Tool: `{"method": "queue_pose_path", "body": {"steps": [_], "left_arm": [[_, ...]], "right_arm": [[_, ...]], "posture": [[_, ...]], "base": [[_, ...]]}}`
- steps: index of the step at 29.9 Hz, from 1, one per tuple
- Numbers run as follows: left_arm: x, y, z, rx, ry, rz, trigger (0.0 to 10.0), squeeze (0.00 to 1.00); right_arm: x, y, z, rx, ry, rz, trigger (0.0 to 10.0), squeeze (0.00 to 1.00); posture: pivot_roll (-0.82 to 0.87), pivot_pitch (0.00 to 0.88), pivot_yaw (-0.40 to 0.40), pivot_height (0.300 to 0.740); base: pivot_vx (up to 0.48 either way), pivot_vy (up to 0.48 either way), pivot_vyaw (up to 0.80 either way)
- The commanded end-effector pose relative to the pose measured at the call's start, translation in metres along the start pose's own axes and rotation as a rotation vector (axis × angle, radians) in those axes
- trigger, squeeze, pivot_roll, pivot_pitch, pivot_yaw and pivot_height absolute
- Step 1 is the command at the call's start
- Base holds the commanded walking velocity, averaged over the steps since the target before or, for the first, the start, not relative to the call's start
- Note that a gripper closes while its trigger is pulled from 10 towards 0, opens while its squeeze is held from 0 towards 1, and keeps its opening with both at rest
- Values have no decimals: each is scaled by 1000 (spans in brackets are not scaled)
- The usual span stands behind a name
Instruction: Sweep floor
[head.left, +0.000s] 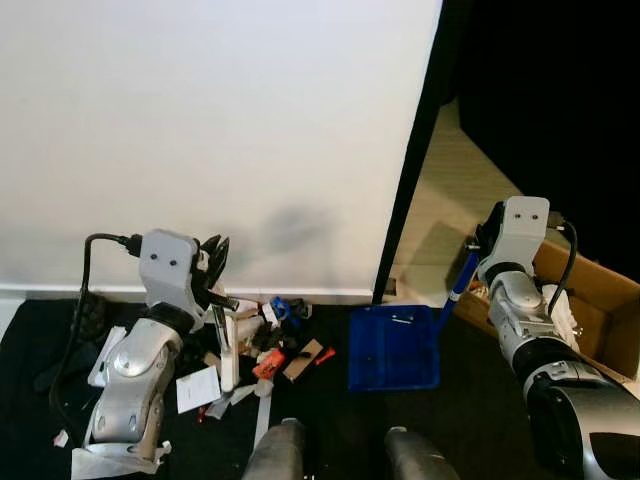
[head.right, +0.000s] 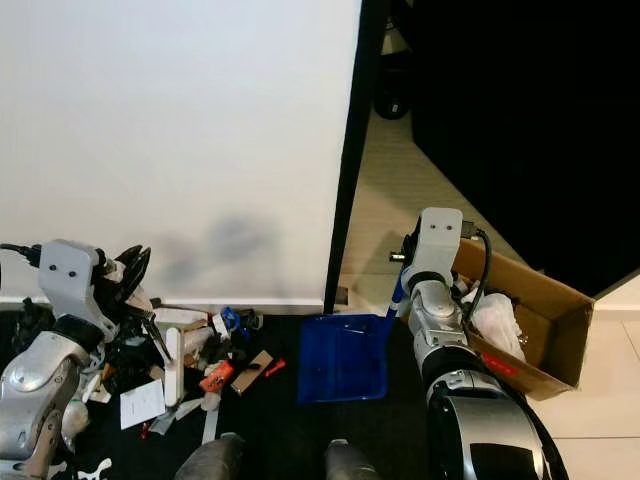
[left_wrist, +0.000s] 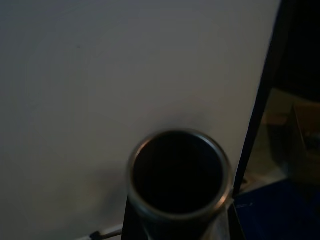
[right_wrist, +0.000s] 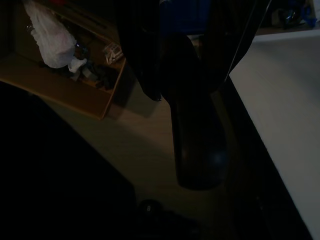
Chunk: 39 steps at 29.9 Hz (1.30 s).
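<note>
At the near edge of the head views, two rounded grey shapes (head.left: 290, 452) poke in at 6 o'clock (the robot's own feet, by the look of them) on a dark floor mat (head.left: 330, 420).

The left end effector (head.left: 215, 275) sits at about 8 o'clock, clenched on a pale upright broom handle (head.left: 226, 345). In the left wrist view the handle's hollow metal-rimmed end (left_wrist: 177, 172) faces the camera. Its long axis runs nearly vertical — down into the debris pile (head.left: 270, 345), which lies just beside it toward 3 o'clock: scraps of white paper, a cardboard piece, small orange, red and blue bits, all light and loose.

Farther along that same 3 o'clock line, near the pile but apart from it, lies the blue dustpan (head.left: 393, 348), a flat rigid plastic tray with a low rim, its blue handle (head.left: 462, 280) rising toward 2 o'clock into the right end effector (head.left: 478, 262). Those fingers grasp the handle, though the right wrist view is dark.

So the sweep likely turns on one relation — litter lies between broom and pan, and the left arm is the nearer.

Beyond, an open cardboard box (head.right: 540, 320) holding white crumpled material sits at 3 o'clock, and a smooth white wall (head.left: 200, 130) closes the back.
</note>
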<state>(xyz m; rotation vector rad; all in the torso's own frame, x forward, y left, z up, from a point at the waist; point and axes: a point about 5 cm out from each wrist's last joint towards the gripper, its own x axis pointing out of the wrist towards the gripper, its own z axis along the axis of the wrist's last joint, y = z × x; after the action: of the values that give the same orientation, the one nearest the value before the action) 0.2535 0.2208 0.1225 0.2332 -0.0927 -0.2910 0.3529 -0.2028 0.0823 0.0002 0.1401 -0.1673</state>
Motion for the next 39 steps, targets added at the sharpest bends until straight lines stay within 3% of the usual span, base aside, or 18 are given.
{"method": "queue_pose_path", "body": {"steps": [1,2,5,9,13,15,16,18,19,22,26,27,32,39], "left_arm": [[-3,3,-7,49,39,-20,10000,0],[9,4,2,-14,-20,-19,10000,0],[20,6,8,-49,-62,-12,10000,0],[42,-1,-2,-92,-45,-57,10000,0],[51,-9,-11,-138,-22,-87,10000,0],[61,-22,-20,-250,0,-123,10000,0],[61,-22,-20,-250,0,-123,10000,0],[69,-38,-27,-355,13,-179,10000,0],[69,-38,-27,-355,13,-179,10000,0],[76,-59,-29,-443,-7,-240,10000,0],[87,-76,-15,-664,-96,-292,10000,0],[87,-76,-15,-664,-96,-292,10000,0],[96,-93,3,-858,-194,-342,10000,0],[92,-98,4,-940,-210,-365,10000,0]], "right_arm": [[-3,3,-11,32,46,2,10000,0],[-3,6,-10,43,43,15,10000,0],[-2,8,-9,59,45,23,10000,0],[-3,12,-13,100,75,40,10000,0],[-4,16,-14,105,80,56,10000,0],[-5,21,-16,119,80,82,10000,0],[-5,21,-16,119,80,82,10000,0],[-5,24,-16,124,76,96,10000,0],[-5,24,-16,124,76,96,10000,0],[-5,26,-14,126,62,111,10000,0],[-5,27,-13,124,53,123,10000,0],[-5,27,-13,124,53,123,10000,0],[-6,29,-14,122,55,135,10000,0],[-5,32,-12,127,51,141,10000,0]], "posture": [[164,206,-15,740],[161,217,-20,740],[155,220,-21,740],[130,230,-23,740],[110,232,-18,740],[88,238,-13,740],[88,238,-13,740],[55,253,-9,740],[55,253,-9,740],[38,262,-4,740],[26,264,-6,740],[26,264,-6,740],[31,257,-6,740],[37,256,-4,740]], "base": [[0,0,0],[0,0,0],[0,0,0],[0,0,0],[0,0,0],[0,0,0],[0,0,0],[0,0,0],[0,0,0],[0,0,0],[0,0,0],[0,0,0],[0,0,0],[0,0,0]]}}
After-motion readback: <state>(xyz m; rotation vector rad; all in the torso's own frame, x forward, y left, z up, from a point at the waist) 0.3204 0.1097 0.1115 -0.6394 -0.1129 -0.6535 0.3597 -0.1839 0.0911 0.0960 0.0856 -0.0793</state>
